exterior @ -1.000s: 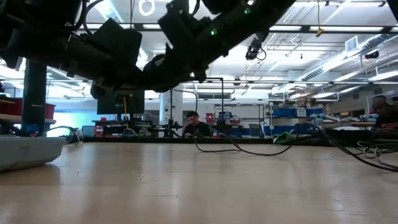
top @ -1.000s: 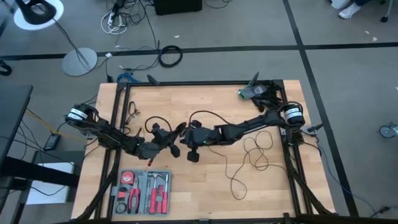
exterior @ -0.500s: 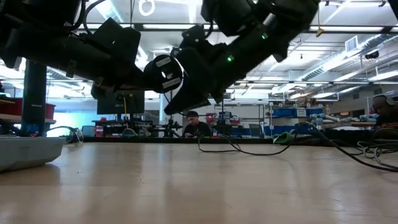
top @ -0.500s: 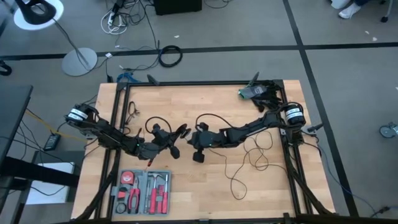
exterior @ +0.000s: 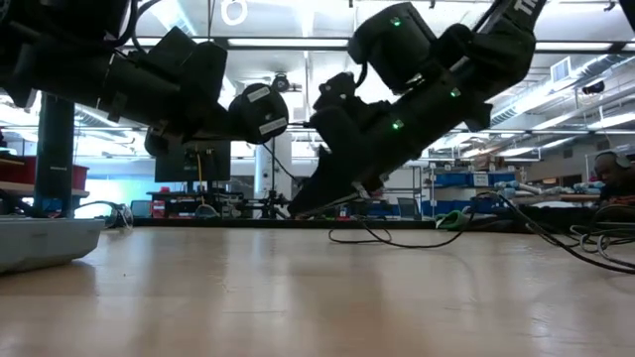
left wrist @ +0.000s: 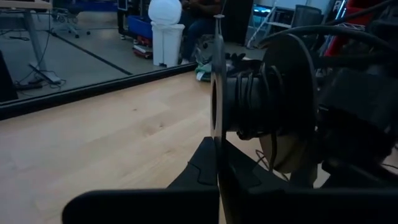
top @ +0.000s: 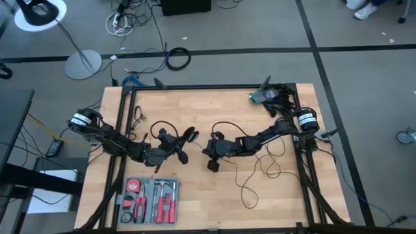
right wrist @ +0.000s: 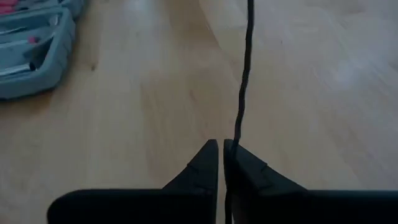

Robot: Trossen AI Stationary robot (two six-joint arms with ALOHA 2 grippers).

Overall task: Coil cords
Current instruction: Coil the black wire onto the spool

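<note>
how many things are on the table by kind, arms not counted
black cords: 1, ending in a round spool
tool trays: 1
green-and-black devices: 1
small dark cable bundles: 1
total: 4

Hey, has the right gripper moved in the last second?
Yes. In the high view the right gripper has pulled back from the left gripper toward the table's right side, pinching the cord.

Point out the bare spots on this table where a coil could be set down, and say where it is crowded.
Free: the wooden table strip between the grey tool tray and the loose thin black cord, and the far edge between both arms. Crowded: the middle, where the left pincer holding the round black spool meets the right pincer, and the cord-strewn right side.
</note>
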